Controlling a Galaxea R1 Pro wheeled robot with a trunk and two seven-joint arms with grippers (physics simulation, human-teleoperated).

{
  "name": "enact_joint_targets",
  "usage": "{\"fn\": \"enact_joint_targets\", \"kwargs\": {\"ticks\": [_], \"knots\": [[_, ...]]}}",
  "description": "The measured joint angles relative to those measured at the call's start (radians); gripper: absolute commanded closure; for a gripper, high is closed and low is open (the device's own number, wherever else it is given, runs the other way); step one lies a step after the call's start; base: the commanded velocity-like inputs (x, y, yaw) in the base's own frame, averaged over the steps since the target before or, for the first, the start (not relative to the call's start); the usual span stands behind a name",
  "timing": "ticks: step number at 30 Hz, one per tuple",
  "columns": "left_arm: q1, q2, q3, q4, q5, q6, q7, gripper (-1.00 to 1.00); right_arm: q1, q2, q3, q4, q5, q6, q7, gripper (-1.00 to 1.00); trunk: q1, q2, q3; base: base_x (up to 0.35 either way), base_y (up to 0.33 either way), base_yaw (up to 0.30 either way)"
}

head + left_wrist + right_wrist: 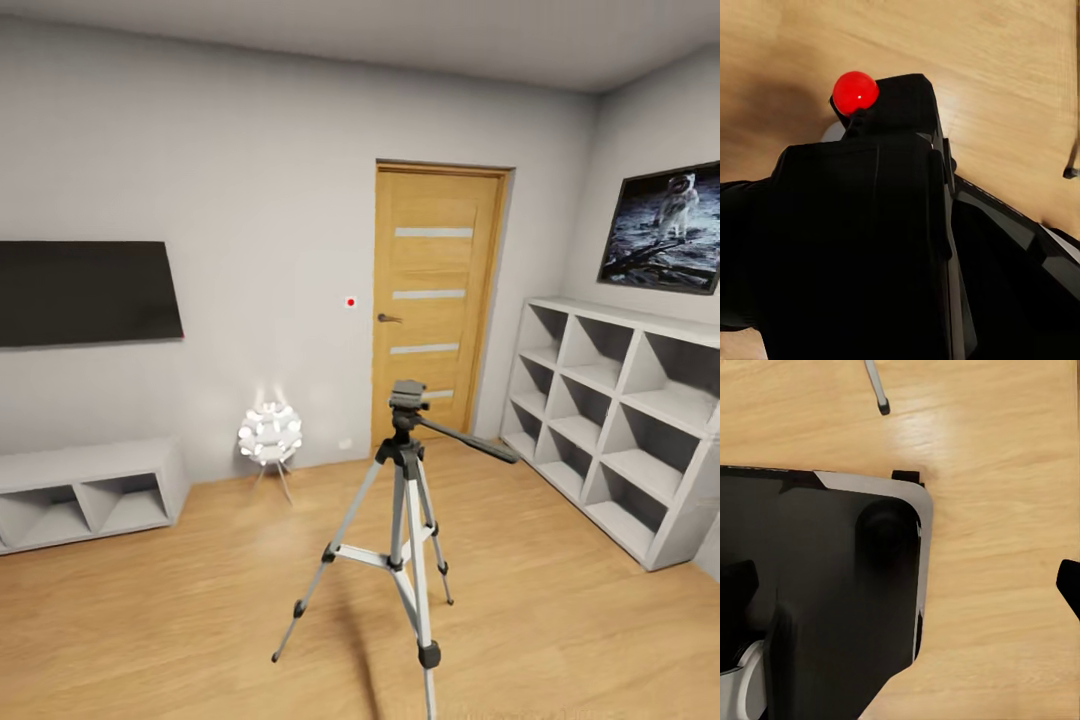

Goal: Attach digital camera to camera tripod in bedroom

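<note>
Your left jaws cannot be read directly: in the left wrist view the digital camera (862,240) blocks the space just ahead of them, a black boxy body with a bright red dot at its far end, seen above the wood floor (1005,67), so it appears carried there, though whether the jaws are clamped on it cannot be told. Your right jaws are wide open and empty; the right wrist view looks down on a dark, silver-edged part of the robot's own body (832,585), with one tripod foot (883,409) on the floor beyond. Ahead of both arms, in the head view, stands the camera tripod (405,520): three silver telescoping legs with black joints and feet, spread on the floor, topped by a black pan head (407,395) whose long handle (470,438) juts toward the white shelving (620,430). To do this step well, close in squarely, raise the camera above the pan head's flat plate, keep its base level, and avoid knocking the handle or legs.
</note>
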Motion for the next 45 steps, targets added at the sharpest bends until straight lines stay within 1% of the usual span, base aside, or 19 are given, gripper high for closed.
{"fn": "enact_joint_targets", "kwargs": {"ticks": [22, 32, 45], "knots": [[0.0, 0.001, 0.0, 0.0, 0.004, 0.0, 0.001, 1.0, 0.0, 0.003, 0.001, 0.0, 0.003, 0.0, 0.0, -1.0, 0.0, 0.0, 0.0, 0.0, 0.0, -0.28], [0.0, 0.001, 0.0, 0.001, 0.003, -0.001, 0.001, 1.0, 0.0, 0.002, 0.002, 0.0, 0.007, 0.0, 0.0, -1.0, 0.0, 0.0, 0.0, 0.02, 0.017, -0.053], [0.0, -0.001, -0.001, 0.001, 0.0, 0.0, 0.0, 1.0, 0.0, 0.0, 0.002, 0.0, 0.01, 0.0, 0.0, -1.0, 0.0, 0.0, 0.0, 0.197, 0.229, -0.001]]}}
